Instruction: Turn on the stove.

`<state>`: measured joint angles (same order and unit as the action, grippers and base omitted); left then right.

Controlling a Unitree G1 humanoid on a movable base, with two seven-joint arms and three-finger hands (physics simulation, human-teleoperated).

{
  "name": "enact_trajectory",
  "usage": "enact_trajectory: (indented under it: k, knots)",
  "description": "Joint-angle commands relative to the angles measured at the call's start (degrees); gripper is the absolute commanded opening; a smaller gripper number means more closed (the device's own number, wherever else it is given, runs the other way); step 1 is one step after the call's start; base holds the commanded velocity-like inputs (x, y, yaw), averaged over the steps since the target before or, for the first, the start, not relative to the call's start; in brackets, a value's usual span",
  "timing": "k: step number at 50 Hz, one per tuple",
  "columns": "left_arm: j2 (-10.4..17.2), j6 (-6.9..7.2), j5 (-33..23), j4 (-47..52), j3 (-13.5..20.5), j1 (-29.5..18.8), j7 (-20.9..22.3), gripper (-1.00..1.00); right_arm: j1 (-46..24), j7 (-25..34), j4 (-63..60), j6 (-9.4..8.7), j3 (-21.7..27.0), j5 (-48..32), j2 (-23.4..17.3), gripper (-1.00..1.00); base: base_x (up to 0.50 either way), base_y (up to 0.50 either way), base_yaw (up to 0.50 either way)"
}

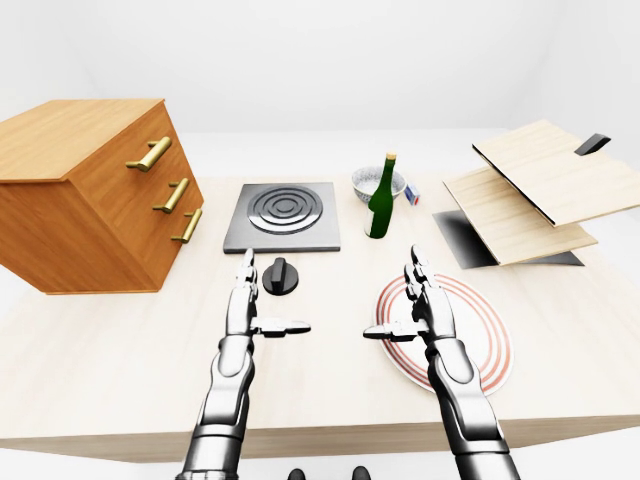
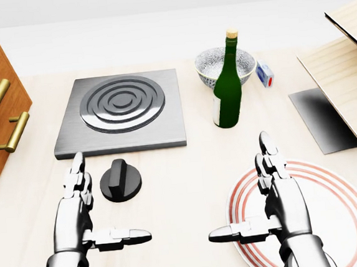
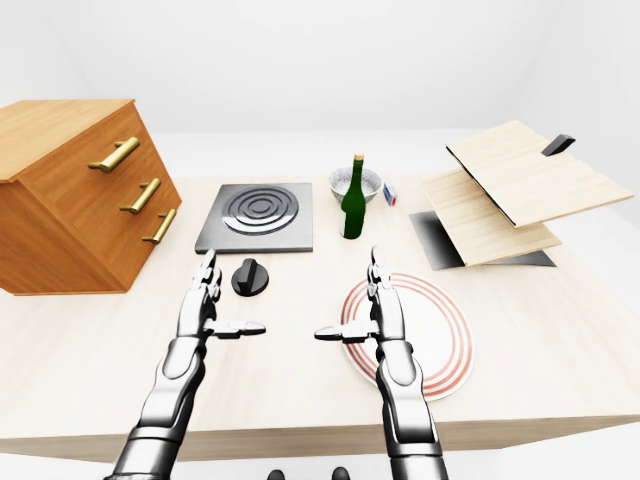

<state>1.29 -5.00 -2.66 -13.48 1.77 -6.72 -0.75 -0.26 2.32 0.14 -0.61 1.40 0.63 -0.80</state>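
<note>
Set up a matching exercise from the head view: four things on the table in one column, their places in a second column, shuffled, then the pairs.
Things:
1. knob
2. bottle
3. plate
4. bowl

Places:
A. under the right hand
B. just below the stove plate
C. behind the bottle, near the view's top
D. right of the stove plate, upright

Pairs: 1-B, 2-D, 3-A, 4-C
</note>
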Motion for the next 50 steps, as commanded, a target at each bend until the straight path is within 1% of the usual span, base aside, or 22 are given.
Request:
enact_trajectory:
  k: [1,3,5,11,12,13,18,20,24,27,28,30,33,39,40,41,44,48,50]
  knots:
    - [-0.1,0.00,-2.0,-9.9,-0.8,-5.9,-1.6,1.00,0.0,-0.1,0.2,0.01,0.0,0.0,0.0,1.00,0.00,0.00,0.00]
    - [-0.2,0.00,-2.0,-10.7,-0.8,-6.5,-1.8,1.00,0.0,-0.1,0.1,-0.14,-0.1,-0.1,0.0,1.00,0.00,0.00,0.00]
    - [-0.2,0.00,-2.2,-11.2,-0.9,-6.7,-2.0,1.00,-0.1,-0.1,0.7,0.28,0.0,-0.1,0.0,1.00,0.00,0.00,0.00]
    - [-0.3,0.00,-2.5,-13.6,-1.0,-8.0,-2.4,1.00,-0.1,-0.2,0.3,-0.13,-0.1,-0.1,0.0,1.00,0.00,0.00,0.00]
    - [-0.3,0.00,-2.5,-15.2,-0.9,-8.7,-2.5,1.00,-0.1,-0.1,0.5,0.05,0.0,-0.1,0.0,1.00,0.00,0.00,0.00]
    - [-0.3,0.00,-2.5,-15.2,-0.9,-8.9,-2.5,1.00,-0.2,-0.1,0.7,0.25,0.0,0.0,0.0,1.00,0.00,0.00,0.00]
    - [-0.3,0.00,-1.8,-14.5,-0.7,-8.9,-2.7,1.00,-0.3,-0.1,0.6,0.08,0.0,0.1,0.0,1.00,0.00,0.00,0.00]
    - [-0.2,0.00,-1.0,-16.5,-0.2,-9.6,-3.1,1.00,0.0,-0.1,-0.1,-0.38,-0.1,0.1,0.0,1.00,0.00,0.00,0.00]
    - [0.0,0.00,-1.0,-20.6,-0.1,-11.4,-4.2,1.00,0.1,-0.1,-0.1,-0.20,-0.2,-0.1,0.1,1.00,0.00,0.00,0.00]
    - [-0.4,0.00,-1.5,-19.0,-0.9,-10.5,-3.9,1.00,0.1,-0.1,-0.4,-0.39,-0.3,-0.1,0.1,1.00,0.00,0.00,0.00]
    - [-0.5,0.00,-1.9,-19.3,-1.3,-10.3,-3.8,1.00,0.1,-0.1,-0.1,-0.18,-0.3,-0.1,0.1,1.00,0.00,0.00,0.00]
    - [-0.9,0.00,-2.5,-19.5,-1.6,-10.0,-3.7,1.00,0.1,-0.1,-0.3,-0.36,-0.3,-0.1,0.1,1.00,0.00,0.00,0.00]
    - [-1.3,0.00,-2.9,-20.9,-1.9,-10.5,-3.7,1.00,0.2,-0.1,-0.2,-0.27,-0.3,-0.1,0.2,1.00,0.00,0.00,0.00]
    - [-1.5,0.00,-3.3,-25.6,-1.7,-13.3,-4.5,1.00,0.2,-0.1,-0.6,-0.62,-0.4,-0.2,0.2,1.00,0.00,0.00,0.00]
    - [-1.7,0.00,-3.5,-27.3,-1.8,-14.1,-4.7,1.00,0.2,-0.1,-0.3,-0.25,-0.4,-0.2,0.1,1.00,0.00,0.00,0.00]
    - [-1.8,0.00,-3.7,-28.7,-2.0,-14.4,-4.9,1.00,0.2,-0.1,-0.5,-0.39,-0.4,-0.2,0.1,1.00,0.00,0.00,0.00]
    - [-2.2,0.00,-4.4,-28.7,-2.5,-14.2,-5.1,1.00,0.3,-0.1,-0.9,-0.77,-0.4,-0.3,0.1,1.00,0.00,0.00,0.00]
    - [-3.1,0.00,-5.7,-27.6,-3.4,-13.7,-5.3,1.00,0.2,0.0,-0.5,-0.30,-0.3,-0.3,0.1,1.00,0.00,0.00,0.00]
    - [-3.5,0.00,-6.2,-27.5,-3.7,-13.7,-5.6,1.00,0.3,-0.1,-1.1,-0.78,-0.3,-0.3,0.1,1.00,0.00,0.00,0.00]
